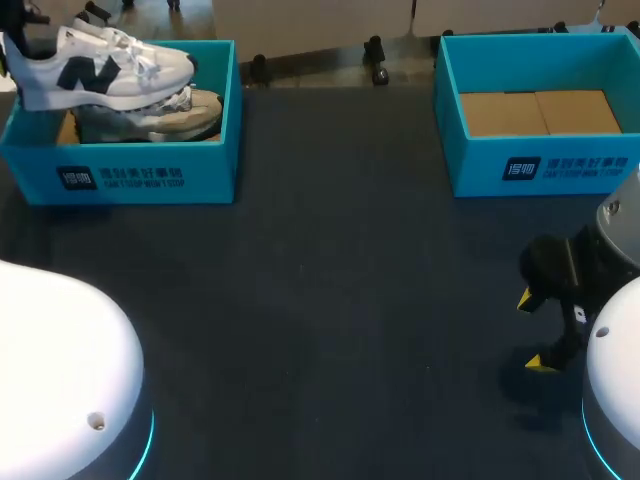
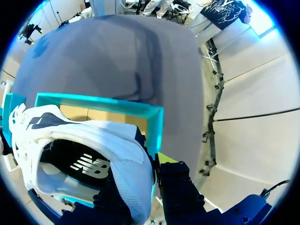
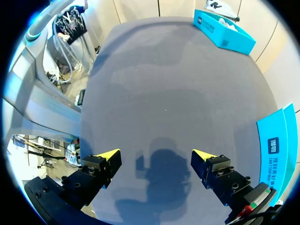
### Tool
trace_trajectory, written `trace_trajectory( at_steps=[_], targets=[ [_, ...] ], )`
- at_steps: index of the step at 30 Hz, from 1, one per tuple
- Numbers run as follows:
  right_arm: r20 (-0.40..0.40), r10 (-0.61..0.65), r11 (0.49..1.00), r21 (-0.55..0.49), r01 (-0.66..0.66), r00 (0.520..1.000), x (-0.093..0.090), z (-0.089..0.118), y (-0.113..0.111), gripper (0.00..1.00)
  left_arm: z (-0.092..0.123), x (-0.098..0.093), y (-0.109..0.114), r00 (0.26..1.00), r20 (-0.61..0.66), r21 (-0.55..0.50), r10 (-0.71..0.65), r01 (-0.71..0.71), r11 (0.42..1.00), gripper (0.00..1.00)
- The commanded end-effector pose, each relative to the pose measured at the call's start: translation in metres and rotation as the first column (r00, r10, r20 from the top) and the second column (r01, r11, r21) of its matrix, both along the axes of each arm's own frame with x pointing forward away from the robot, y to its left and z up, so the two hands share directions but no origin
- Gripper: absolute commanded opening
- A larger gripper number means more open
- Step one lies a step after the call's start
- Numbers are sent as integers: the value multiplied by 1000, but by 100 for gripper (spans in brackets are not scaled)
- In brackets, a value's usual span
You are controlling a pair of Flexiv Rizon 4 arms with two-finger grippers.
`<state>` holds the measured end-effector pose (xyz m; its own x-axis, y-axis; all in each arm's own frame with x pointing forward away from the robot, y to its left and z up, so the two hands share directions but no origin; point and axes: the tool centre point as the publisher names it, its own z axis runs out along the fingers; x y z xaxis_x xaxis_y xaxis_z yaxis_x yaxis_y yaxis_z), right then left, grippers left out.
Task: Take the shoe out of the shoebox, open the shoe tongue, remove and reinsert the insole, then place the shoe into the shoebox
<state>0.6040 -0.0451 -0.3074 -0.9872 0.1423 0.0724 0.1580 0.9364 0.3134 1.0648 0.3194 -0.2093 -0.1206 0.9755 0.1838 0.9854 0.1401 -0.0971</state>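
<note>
Your left hand [image 2: 140, 169] has the white shoe [image 1: 105, 72] by the heel, up over the shoebox [image 1: 140, 170].

The left hand is closed on the heel collar, one finger inside the shoe opening and the yellow-tipped one [image 2: 166, 158] outside, so the shoe lies crosswise to the hand, toe off to one side. From the head view its long axis lies along the box's length, heel at the far left, toe toward the middle of the counter [image 1: 330, 300], sole down and about level. You can see the dark insole [image 2: 79, 164] down the opening. A second shoe [image 1: 190, 115] sits in the box right under it. Your right hand [image 1: 533, 330] is wide open with nothing in it, low over the counter at the near right, with the other shoebox [image 1: 540, 165] and its cardboard [image 1: 540, 112] beyond it.
</note>
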Motion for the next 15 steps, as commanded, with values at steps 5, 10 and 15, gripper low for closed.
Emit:
trace_trajectory(
  at_steps=[5,10,15],
  targets=[
    [3,-1,1000,-2,1,1000,-2,0,0,100,38,-50,-15,997,58,40,-54,52,998,0],
    [3,-1,1000,-2,1,1000,-2,0,0,100,38,-50,-15,997,58,40,-54,52,998,0],
    [3,-1,1000,-2,1,1000,-2,0,0,100,38,-50,-15,997,58,40,-54,52,998,0]
  ],
)
